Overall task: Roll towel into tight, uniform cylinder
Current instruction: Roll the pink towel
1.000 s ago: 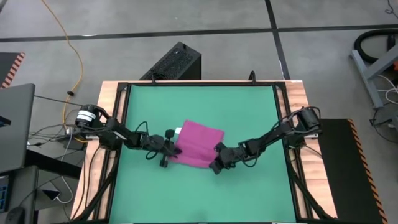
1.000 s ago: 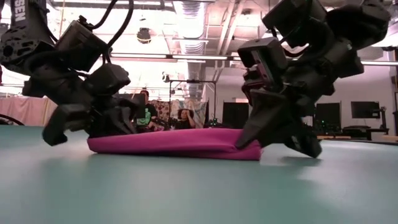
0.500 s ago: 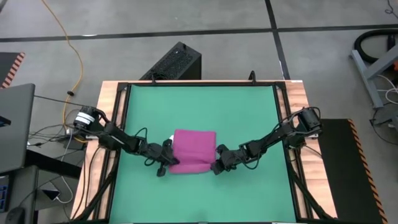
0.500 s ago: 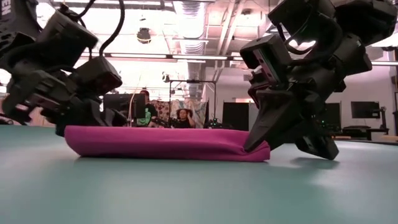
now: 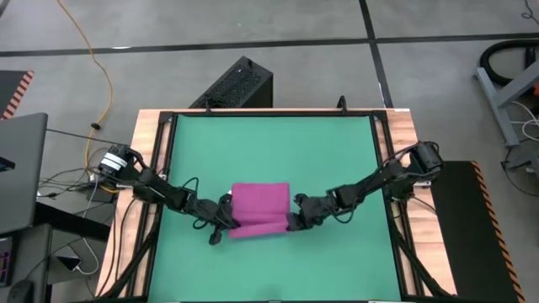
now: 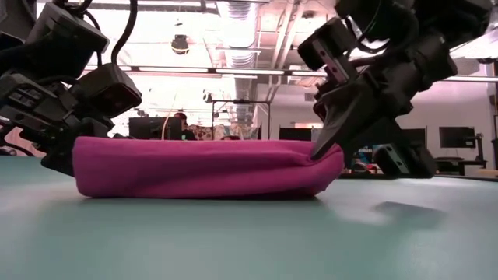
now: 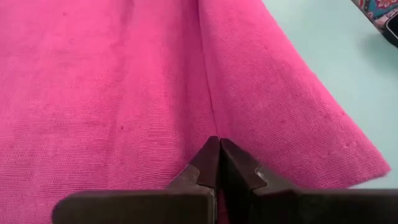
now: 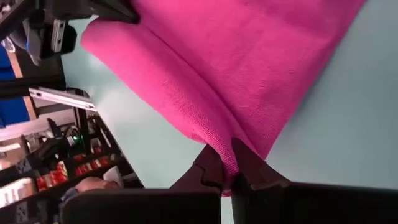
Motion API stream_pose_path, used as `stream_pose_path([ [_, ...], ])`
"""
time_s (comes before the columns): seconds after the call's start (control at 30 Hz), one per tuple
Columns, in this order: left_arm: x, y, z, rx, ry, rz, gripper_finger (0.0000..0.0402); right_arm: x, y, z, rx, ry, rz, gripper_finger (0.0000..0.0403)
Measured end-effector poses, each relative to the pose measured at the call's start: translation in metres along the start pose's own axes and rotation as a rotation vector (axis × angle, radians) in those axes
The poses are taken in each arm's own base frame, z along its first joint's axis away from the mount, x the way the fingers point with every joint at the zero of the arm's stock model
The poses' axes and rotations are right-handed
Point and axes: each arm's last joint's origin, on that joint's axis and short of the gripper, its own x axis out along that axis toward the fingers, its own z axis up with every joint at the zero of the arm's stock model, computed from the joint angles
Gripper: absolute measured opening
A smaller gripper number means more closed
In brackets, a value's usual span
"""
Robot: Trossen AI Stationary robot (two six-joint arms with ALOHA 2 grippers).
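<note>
The near edge of the towel is pinched at its right end. The left gripper is shut, its tips pressed into the fold crease, and the right gripper is clamped on the near-right corner, with cloth nipped between closed jaws. In the low view the towel is seen as a low, thick fold lying on the green mat, the right gripper biting its upper layer at one end and the left gripper tucked against the other end. In the wrist views a fold line is seen running away from the left fingertips, and a doubled edge is held by the right fingertips.

Step judged: first turn of the roll, started from the towel's near edge; no cylinder is formed yet, only a flat fold.

Beyond that edge, the rest of the towel lies flat toward the mat's centre, far side unrolled.

Next move calls for both corners to be carried over together, away from the near edge, at equal pace and with tension kept across the width, or a slack or cone-shaped roll is likely.
</note>
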Motion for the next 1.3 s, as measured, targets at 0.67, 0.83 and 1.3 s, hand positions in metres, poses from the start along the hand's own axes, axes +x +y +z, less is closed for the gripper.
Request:
stream_pose_path([
  [0.67, -0.002, -0.001, 0.003, 0.016, -0.02, -0.009, 0.0, -0.007, -0.005, 0.047, 0.2, 0.121, 0.001, 0.0017],
  [0.83, -0.008, -0.004, 0.012, 0.031, -0.063, -0.023, 0.0, -0.005, -0.011, 0.048, 0.215, 0.129, -0.035, 0.0017],
  [1.3, -0.056, -0.018, 0.028, 0.084, -0.102, 0.15, 0.0, -0.003, -0.013, 0.05, 0.175, 0.133, -0.038, 0.0017],
])
